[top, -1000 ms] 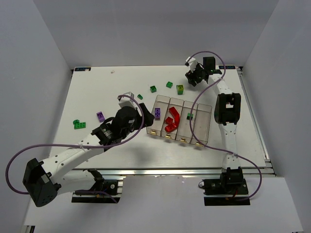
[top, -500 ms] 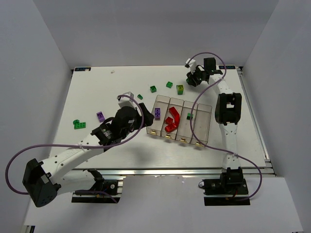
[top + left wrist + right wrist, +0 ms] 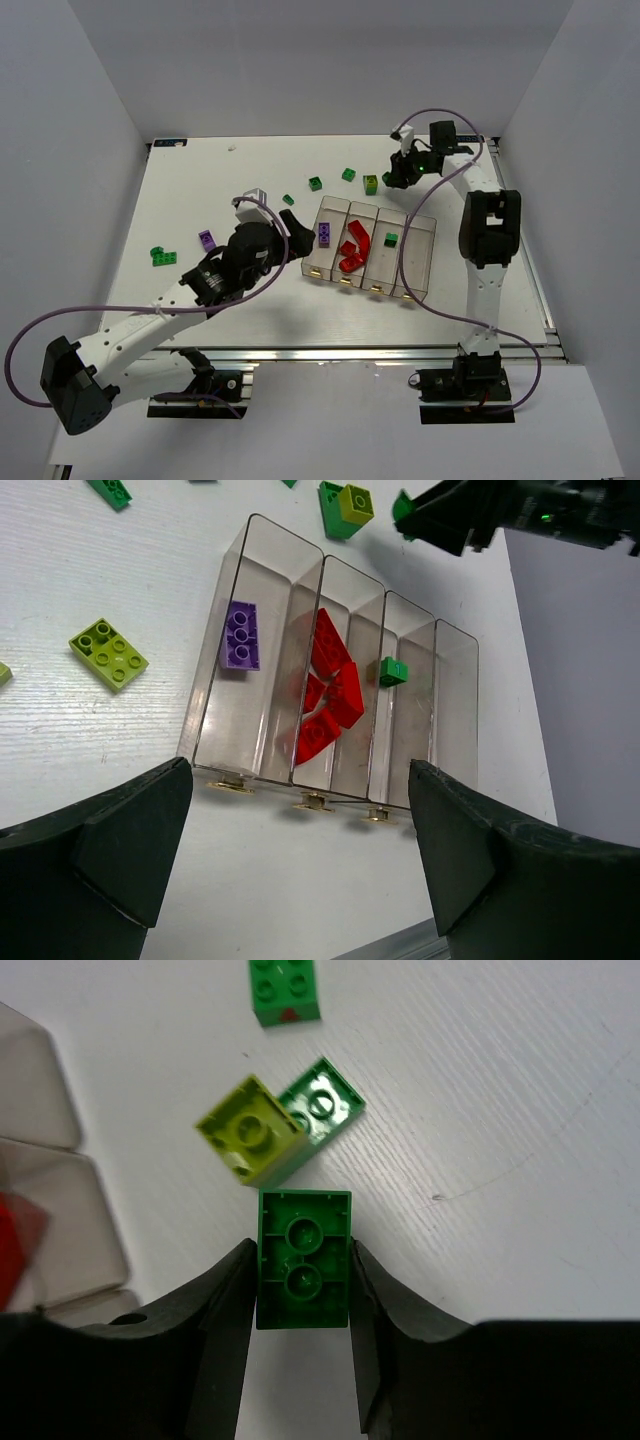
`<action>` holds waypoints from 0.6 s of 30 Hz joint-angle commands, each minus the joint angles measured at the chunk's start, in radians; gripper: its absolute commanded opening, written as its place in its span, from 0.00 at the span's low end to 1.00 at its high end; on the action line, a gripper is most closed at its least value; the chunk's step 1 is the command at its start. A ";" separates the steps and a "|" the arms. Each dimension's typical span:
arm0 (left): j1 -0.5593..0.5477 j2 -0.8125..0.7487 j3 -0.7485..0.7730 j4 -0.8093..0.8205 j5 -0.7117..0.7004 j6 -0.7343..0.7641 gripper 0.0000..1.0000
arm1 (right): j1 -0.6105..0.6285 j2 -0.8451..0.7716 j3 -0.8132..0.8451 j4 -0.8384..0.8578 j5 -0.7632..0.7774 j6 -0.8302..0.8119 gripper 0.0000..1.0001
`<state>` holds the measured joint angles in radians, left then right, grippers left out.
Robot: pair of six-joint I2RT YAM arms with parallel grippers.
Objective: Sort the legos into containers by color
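The four joined containers (image 3: 424,232) lie right of centre; the left wrist view shows them too (image 3: 455,695). The left one holds a purple lego (image 3: 241,634), the second red legos (image 3: 328,695), the third a small dark green lego (image 3: 393,671); the fourth shows nothing. My right gripper (image 3: 304,1260) is shut on a dark green lego (image 3: 304,1258), held above the table just behind the bins (image 3: 398,172). My left gripper (image 3: 298,770) is open and empty, hovering at the bins' near-left end (image 3: 296,232).
Loose legos lie behind the bins: a yellow-green and dark green pair (image 3: 270,1130), dark green ones (image 3: 315,183) (image 3: 348,175) (image 3: 288,199). A yellow-green lego (image 3: 108,654) lies left of the bins. A purple lego (image 3: 207,240) and a green one (image 3: 162,256) lie far left.
My right gripper has closed on the dark green lego and lifted it. My left arm has risen slightly.
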<state>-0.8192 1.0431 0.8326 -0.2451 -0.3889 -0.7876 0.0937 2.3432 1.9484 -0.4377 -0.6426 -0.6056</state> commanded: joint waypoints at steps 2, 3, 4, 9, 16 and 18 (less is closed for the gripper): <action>0.005 -0.055 -0.026 0.049 -0.045 0.001 0.98 | -0.011 -0.203 -0.063 0.074 -0.129 0.107 0.00; 0.005 -0.067 -0.033 0.053 -0.051 -0.001 0.98 | -0.011 -0.225 -0.100 0.070 -0.144 0.115 0.00; 0.006 -0.072 -0.038 0.056 -0.063 -0.001 0.98 | -0.011 -0.272 -0.121 0.067 -0.173 0.128 0.00; 0.006 -0.095 -0.053 0.036 -0.117 -0.050 0.98 | -0.011 -0.433 -0.345 0.065 -0.261 0.158 0.00; 0.006 -0.095 -0.078 0.072 -0.082 -0.041 0.98 | 0.020 -0.659 -0.629 0.034 -0.250 0.115 0.00; 0.006 -0.098 -0.084 0.081 -0.076 -0.041 0.98 | 0.026 -0.700 -0.681 0.030 -0.232 0.092 0.00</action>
<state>-0.8173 0.9665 0.7616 -0.1955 -0.4706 -0.8219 0.1062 1.7084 1.3186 -0.3901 -0.8688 -0.4820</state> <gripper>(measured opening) 0.978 0.433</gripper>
